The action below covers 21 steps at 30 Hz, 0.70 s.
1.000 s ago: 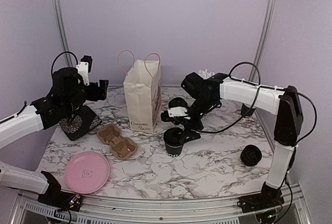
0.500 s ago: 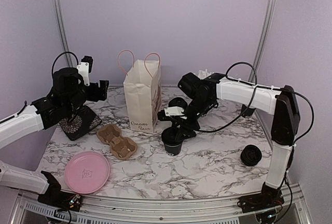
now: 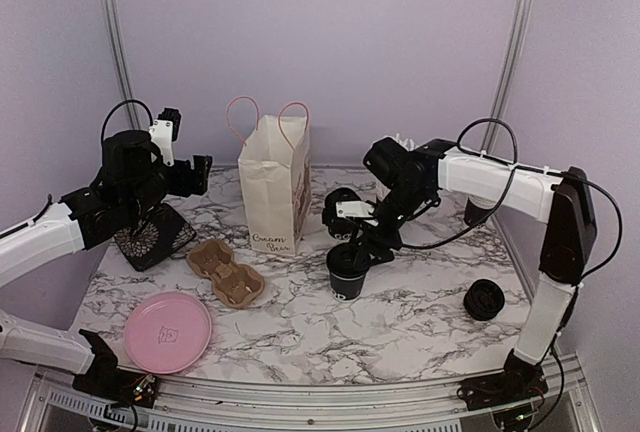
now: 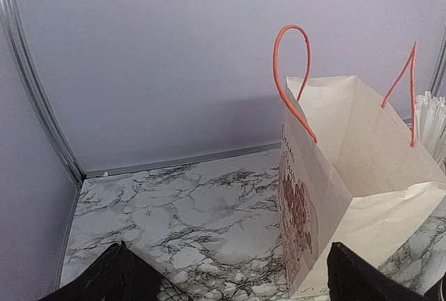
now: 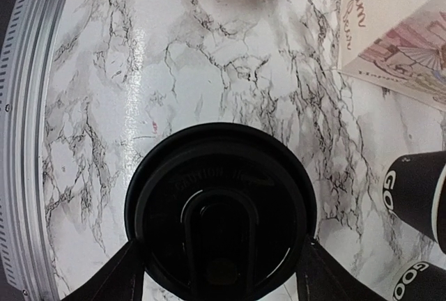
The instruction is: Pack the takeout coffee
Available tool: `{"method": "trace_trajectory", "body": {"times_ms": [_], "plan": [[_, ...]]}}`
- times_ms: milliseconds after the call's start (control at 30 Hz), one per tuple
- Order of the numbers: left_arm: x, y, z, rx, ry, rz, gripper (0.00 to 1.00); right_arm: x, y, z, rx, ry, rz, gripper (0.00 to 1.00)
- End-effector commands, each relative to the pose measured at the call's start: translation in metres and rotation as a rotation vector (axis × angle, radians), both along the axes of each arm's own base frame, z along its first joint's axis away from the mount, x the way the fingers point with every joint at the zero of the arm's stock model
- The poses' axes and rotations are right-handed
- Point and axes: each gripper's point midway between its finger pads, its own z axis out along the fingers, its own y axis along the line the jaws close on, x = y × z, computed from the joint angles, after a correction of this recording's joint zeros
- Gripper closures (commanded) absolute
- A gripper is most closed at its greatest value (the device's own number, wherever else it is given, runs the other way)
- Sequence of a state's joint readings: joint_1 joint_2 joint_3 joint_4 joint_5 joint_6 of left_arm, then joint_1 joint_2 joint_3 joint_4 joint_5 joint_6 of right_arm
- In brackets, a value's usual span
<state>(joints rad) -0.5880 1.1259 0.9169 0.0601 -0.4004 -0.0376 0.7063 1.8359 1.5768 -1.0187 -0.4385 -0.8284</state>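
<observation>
The takeout coffee (image 3: pixel 345 274), a small black cup with a round black lid (image 5: pixel 219 217), stands on the marble table right of the paper bag (image 3: pixel 275 192). My right gripper (image 3: pixel 353 252) is over it from above. In the right wrist view its two fingers press against opposite sides of the lid, so the right gripper (image 5: pixel 221 263) is shut on the cup. My left gripper (image 3: pixel 192 172) hovers open left of the bag. In the left wrist view the left gripper (image 4: pixel 230 280) has nothing between its fingers, and the bag (image 4: pixel 348 175) stands open-topped to its right.
A brown cup carrier (image 3: pixel 227 272) and a pink plate (image 3: pixel 168 330) lie front left. A black patterned item (image 3: pixel 150 237) sits under the left arm. Other black cups (image 5: pixel 418 189) stand behind the coffee, white straws (image 4: pixel 432 123) farther back. A black round stack (image 3: pixel 484 299) lies at the right.
My right gripper has closed its fingers onto the lid of the coffee. Cup and gripper have shifted slightly to the right. The left arm has stayed put.
</observation>
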Motion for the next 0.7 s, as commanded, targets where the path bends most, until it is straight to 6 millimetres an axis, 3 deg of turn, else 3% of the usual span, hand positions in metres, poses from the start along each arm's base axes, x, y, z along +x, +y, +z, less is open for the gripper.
{"method": "trace_trajectory", "body": {"times_ms": [0, 167, 267, 667], "plan": [[0.0, -0.006, 0.005, -0.019, 0.002, -0.03, 0.02, 0.014, -0.021, 0.028, 0.071, -0.003, -0.107, 0.35], [-0.002, -0.006, 0.007, -0.024, 0.0, -0.031, 0.02, 0.03, -0.045, 0.035, 0.088, -0.013, -0.208, 0.36], [-0.002, -0.005, 0.009, -0.026, -0.004, -0.031, 0.02, 0.045, -0.071, 0.035, 0.073, -0.023, -0.288, 0.37], [-0.003, -0.004, 0.01, -0.021, -0.004, -0.028, 0.02, 0.125, -0.206, 0.034, 0.048, -0.086, -0.684, 0.37]]}}
